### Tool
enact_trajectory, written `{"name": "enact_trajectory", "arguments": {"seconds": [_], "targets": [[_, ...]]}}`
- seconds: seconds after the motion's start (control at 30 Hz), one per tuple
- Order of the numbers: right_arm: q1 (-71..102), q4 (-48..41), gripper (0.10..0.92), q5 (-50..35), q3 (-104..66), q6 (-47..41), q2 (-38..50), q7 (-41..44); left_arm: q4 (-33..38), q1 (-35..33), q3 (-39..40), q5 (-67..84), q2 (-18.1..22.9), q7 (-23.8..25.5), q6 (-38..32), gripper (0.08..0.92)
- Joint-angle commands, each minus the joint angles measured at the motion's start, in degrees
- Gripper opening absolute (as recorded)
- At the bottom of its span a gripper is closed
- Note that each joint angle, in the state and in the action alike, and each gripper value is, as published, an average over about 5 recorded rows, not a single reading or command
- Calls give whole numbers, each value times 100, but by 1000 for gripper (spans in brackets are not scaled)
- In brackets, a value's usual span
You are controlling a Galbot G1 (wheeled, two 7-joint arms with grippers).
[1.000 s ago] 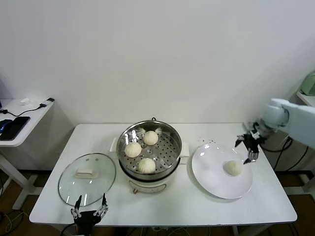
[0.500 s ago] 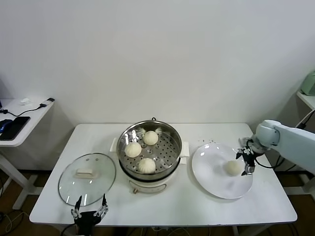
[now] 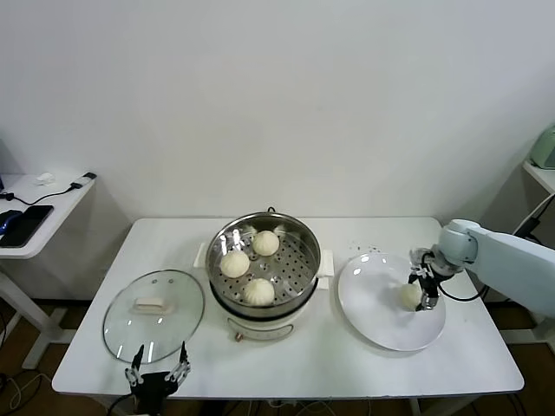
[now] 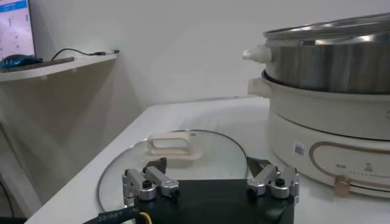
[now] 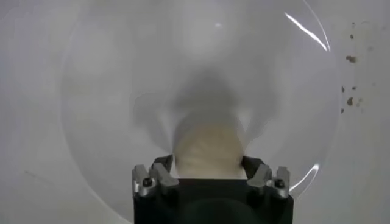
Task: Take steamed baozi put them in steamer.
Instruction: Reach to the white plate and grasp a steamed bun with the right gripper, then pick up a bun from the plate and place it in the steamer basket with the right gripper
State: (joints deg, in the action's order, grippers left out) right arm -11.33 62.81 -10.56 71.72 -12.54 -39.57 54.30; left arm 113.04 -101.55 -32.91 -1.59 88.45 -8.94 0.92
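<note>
Right gripper (image 3: 420,289) set astride last bun (image 3: 410,295) on plate (image 3: 373,312), fingers apart, not yet clamped. Gentle centred squeeze advised. Steamer (image 3: 260,269) at 9 o'clock. Left gripper (image 3: 156,375) parked, spread.

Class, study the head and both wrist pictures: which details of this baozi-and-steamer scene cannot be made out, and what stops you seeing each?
- Right wrist view: the right gripper straddles the last baozi, but its fingertips are hidden, so contact is unclear.
- Head view: that baozi on the plate is partly covered by the gripper.
- Left wrist view: the steamer wall hides its baozi.
- Head view: the left gripper is cut by the bottom edge.
</note>
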Motion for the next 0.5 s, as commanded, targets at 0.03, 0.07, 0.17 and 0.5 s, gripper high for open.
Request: {"name": "enact_trajectory", "arguments": {"seconds": [0.03,0.07,0.17,0.5], "targets": [[-131,189,698,-19,-14,-35,56,-34,20,-14,11,-11,5,-3,-8,823],[-257,261,688,-64,54,-38,94,-25,23,-21,13,-12,4,-4,-11,823],[-834,542,669,-333,439,-58,203,4,36,-45,25,-17,1,-6,-23,823],[-4836,2061,662,-3196,3277,-424,-428,-68,89,-48,68,-28,-20,4,-1,823]]}}
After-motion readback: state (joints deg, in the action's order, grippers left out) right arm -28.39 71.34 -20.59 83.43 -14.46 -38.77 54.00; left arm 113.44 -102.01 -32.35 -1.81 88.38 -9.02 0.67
